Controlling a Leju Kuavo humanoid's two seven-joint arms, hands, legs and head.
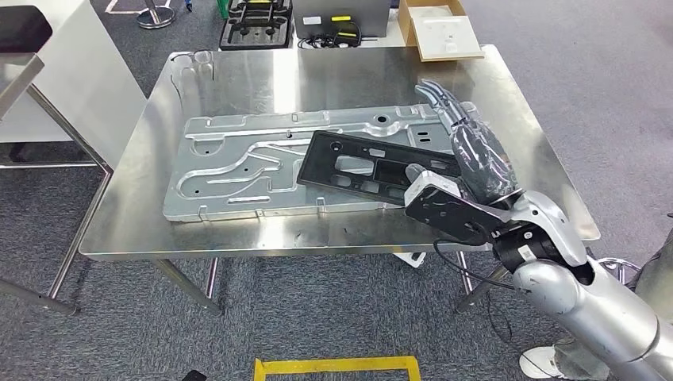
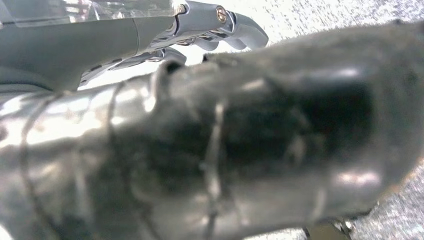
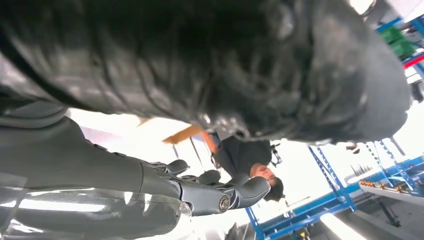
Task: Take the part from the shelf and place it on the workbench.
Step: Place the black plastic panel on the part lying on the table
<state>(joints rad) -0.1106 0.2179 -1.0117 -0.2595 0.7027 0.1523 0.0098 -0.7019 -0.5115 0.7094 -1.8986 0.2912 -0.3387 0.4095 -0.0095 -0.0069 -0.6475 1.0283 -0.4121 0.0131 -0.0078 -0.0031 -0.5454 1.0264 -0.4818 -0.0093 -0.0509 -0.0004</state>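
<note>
The black plastic part (image 1: pixel 361 167), a long frame with cut-outs, lies on the steel workbench (image 1: pixel 516 135), partly on top of a large silver stamped panel (image 1: pixel 230 167). My right hand (image 1: pixel 472 151) stretches over the part's right end, its fingers (image 1: pixel 444 99) straight and pointing to the far edge. In the right wrist view the right hand (image 3: pixel 200 192) has its fingers spread with nothing between them. Whether the palm still touches the part is hidden. In the left wrist view my left hand (image 2: pixel 200 25) hangs with fingers loosely extended, holding nothing.
Beyond the workbench stand a cardboard box (image 1: pixel 440 30) and a black moulded tray (image 1: pixel 254 24). A white table and stool frame (image 1: pixel 48 95) stand at the left. Yellow floor tape (image 1: pixel 337 367) lies in front. A person (image 1: pixel 659 266) stands at the right edge.
</note>
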